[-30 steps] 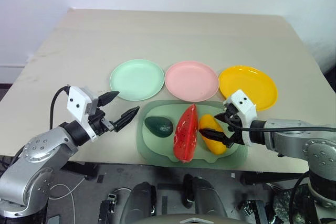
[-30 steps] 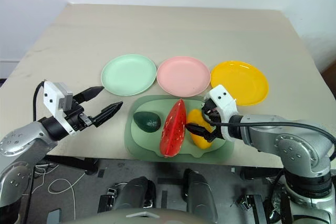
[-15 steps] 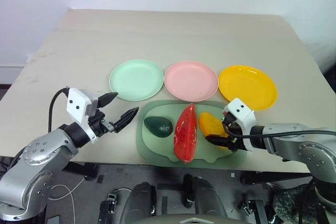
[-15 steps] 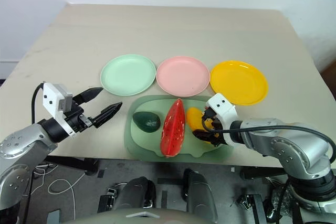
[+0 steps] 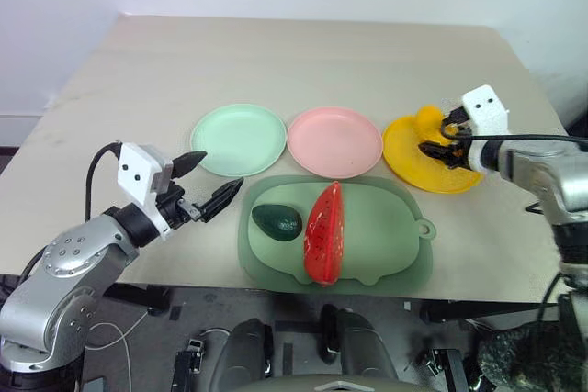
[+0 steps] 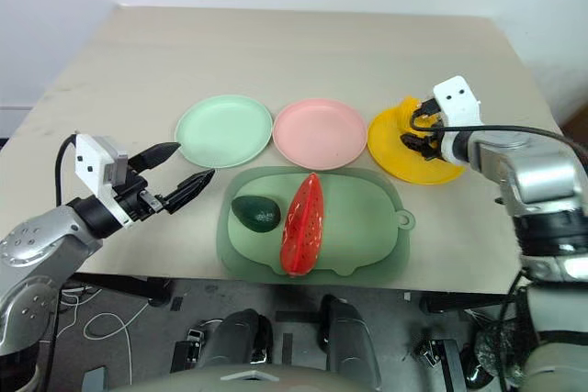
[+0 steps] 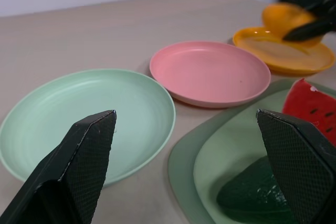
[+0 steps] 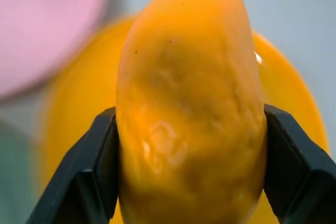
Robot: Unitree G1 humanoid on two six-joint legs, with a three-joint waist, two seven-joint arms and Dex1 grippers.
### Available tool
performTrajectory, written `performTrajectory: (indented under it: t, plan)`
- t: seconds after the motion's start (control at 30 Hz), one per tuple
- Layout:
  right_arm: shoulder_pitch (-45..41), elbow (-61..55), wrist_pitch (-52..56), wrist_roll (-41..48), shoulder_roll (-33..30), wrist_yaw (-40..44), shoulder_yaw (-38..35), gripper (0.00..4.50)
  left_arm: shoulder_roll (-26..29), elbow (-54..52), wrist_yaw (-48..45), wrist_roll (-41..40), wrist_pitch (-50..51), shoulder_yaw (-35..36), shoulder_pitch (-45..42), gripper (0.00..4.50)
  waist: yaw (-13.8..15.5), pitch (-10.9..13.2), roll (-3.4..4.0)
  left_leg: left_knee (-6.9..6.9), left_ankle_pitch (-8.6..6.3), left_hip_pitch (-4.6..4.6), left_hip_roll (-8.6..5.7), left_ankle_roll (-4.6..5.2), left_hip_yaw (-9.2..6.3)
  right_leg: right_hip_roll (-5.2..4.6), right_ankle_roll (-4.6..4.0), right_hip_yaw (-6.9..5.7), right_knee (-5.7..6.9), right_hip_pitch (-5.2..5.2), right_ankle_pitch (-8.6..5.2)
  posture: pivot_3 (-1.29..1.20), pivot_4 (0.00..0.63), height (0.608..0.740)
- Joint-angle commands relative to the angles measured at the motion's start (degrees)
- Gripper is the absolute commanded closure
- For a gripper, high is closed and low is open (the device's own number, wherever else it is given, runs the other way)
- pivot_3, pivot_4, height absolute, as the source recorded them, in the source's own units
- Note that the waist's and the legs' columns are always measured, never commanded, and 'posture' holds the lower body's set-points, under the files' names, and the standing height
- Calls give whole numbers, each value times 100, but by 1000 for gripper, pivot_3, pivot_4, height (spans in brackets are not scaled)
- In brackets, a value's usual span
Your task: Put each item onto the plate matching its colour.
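We have the mango (image 8: pixel 189 103) clamped in our right end effector (image 5: pixel 443 138), held over the yellow-orange plate (image 5: pixel 409 153) — not yet released. The avocado (image 5: pixel 277 220) and watermelon wedge (image 5: pixel 325 232) lie on the pig-shaped tray (image 5: pixel 395 245); our left end effector (image 5: pixel 204 184) hangs wide, empty.

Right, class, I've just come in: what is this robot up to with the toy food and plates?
It is sorting toy foods by colour. The right gripper grips the mango over the yellow-orange plate. The avocado and watermelon wedge lie on the pig-shaped tray. The mint green plate and pink plate hold nothing. The left gripper hovers open.
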Motion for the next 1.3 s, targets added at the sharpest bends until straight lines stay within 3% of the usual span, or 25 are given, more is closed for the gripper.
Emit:
performTrajectory:
  t: [0.03, 0.13, 0.23, 0.37, 0.57, 0.7, 0.93, 1.03, 1.3]
  plan:
    - [-393, 814, -754, -560, 34, 211, 8, 1087, 103, -191, 15, 16, -74, 216, 49, 0, 4, 1, 3, 0, 0, -1, 1, 0, 0, -1, 0, 0, 1, 0, 0, 0, 150, 740]
    - [-502, 1048, -912, -743, 60, 343, -77, 58, 89, -290, 87, -19, -73, 290, 144, 0, 5, 1, 2, 4, 0, 3, 2, 0, 2, -3, 1, 2, 1, 3, 1, 0, 150, 740]
    - [-420, 784, -1007, -935, -30, 446, -119, 24, 60, -368, 124, -18, -95, 293, 254, 0, 3, 1, 3, 4, 0, 3, 7, 0, 0, -3, 0, 2, 2, 2, 1, 0, 150, 740]
    - [-183, -502, -791, -698, -389, 966, -475, 24, 62, -370, 123, -32, -114, 336, 324, 0, 14, 7, 14, 3, 0, 1, 11, 0, 0, -3, 1, 2, 5, -1, 1, 0, 150, 740]
    - [145, -2723, 1122, 842, -582, 1740, -1234, 24, 54, -229, 55, 11, -155, 235, 281, 0, 14, 6, 11, 3, 0, 5, 18, 0, -4, -2, 1, -1, 4, 2, 0, 0, 150, 740]
    - [233, -3992, 3087, 2283, 458, 1277, -1662, 24, 5, -88, 3, 58, -178, 42, 95, 0, 0, 5, 10, 2, 0, 8, 23, -1, -4, 2, -1, -1, 6, 3, 1, 0, 150, 740]
    - [194, -4558, 4727, 2682, 1931, -1, -1717, 24, -14, -18, -48, 82, -158, 3, 8, 0, 14, 5, 11, 8, -1, -1, 14, 0, -3, -10, -2, -2, 6, 1, 2, 0, 150, 740]
    - [222, -4522, 4735, 3006, 2028, -436, -1576, 24, -24, -48, -53, 78, -140, 14, 41, 0, 17, 5, 12, 6, -1, 0, 13, 0, -5, -9, -2, -3, 10, -1, 1, 0, 150, 740]
    - [348, -4740, 4735, 3317, 1506, -865, -935, 24, -56, -159, 9, 63, -100, 45, 136, 0, 1, 5, 11, 3, -1, 3, 12, 0, -5, -7, -2, -3, 9, 0, 1, 0, 150, 740]
